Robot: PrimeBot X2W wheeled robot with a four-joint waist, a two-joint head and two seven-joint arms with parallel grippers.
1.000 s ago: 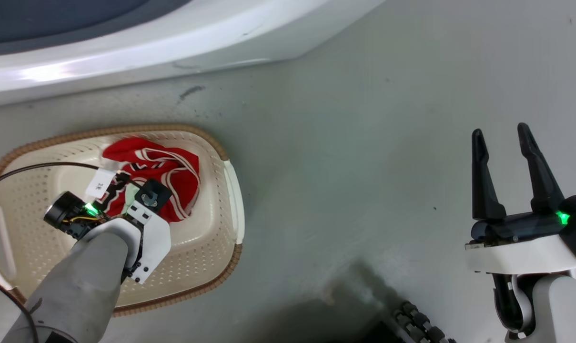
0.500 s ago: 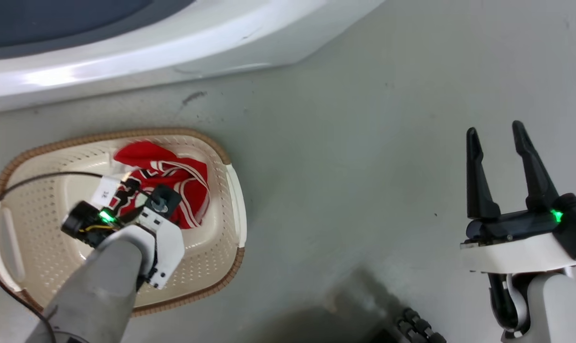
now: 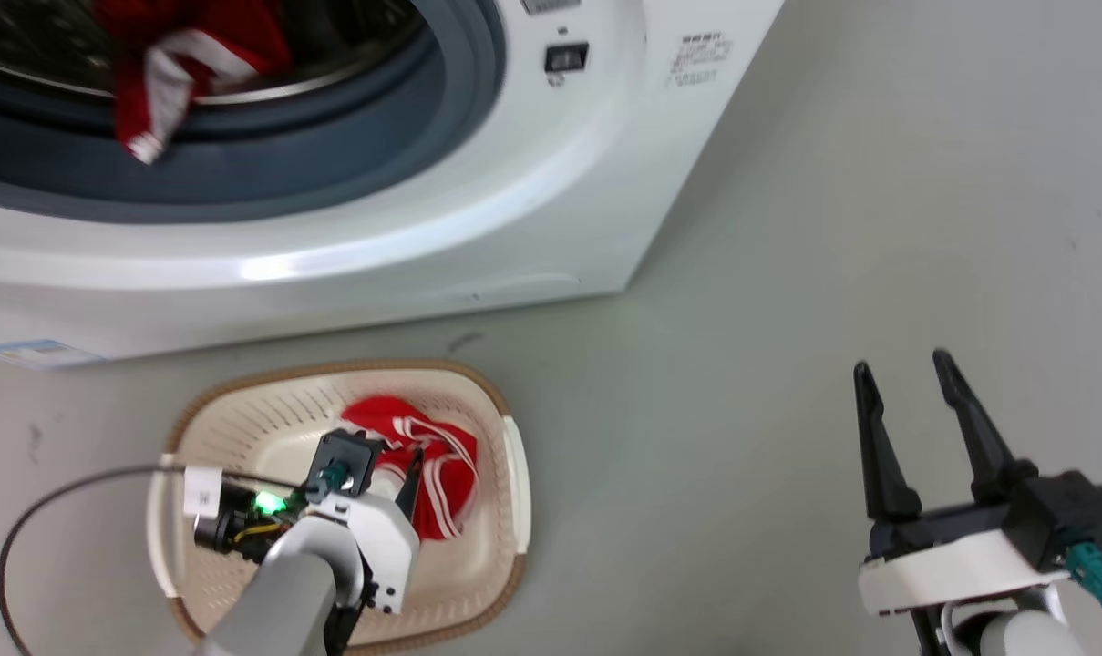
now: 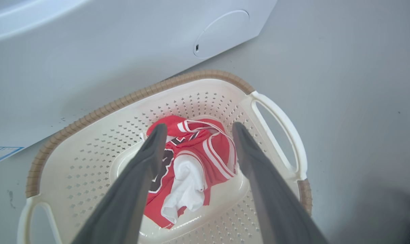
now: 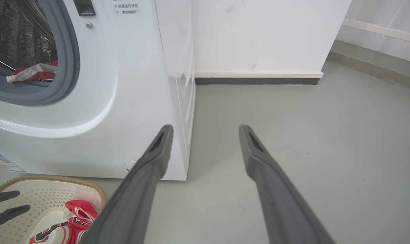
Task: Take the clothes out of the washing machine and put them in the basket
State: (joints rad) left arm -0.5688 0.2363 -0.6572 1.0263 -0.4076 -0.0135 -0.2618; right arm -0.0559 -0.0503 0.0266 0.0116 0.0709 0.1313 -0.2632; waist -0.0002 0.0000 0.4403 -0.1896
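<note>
Red striped jersey (image 4: 211,152) sat in the cream perforated plastic basket (image 4: 123,101) under the left gripper (image 4: 198,126), jaws wide open and empty like the right gripper (image 3: 901,363), so next up looked like grabbing the other red garment (image 3: 186,55) from the white front-loading washing machine (image 3: 514,182) behind the basket.

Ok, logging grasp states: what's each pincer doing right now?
Left pincer: open, holding nothing, over the jersey in the basket.
Right pincer: open, holding nothing.

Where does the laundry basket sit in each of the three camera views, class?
Head view: the basket lies lower left, below the washing machine.
Left wrist view: centre, behind the left pincer.
Right wrist view: bottom-left corner.
Shared landmark: the red jersey inside it.
</note>
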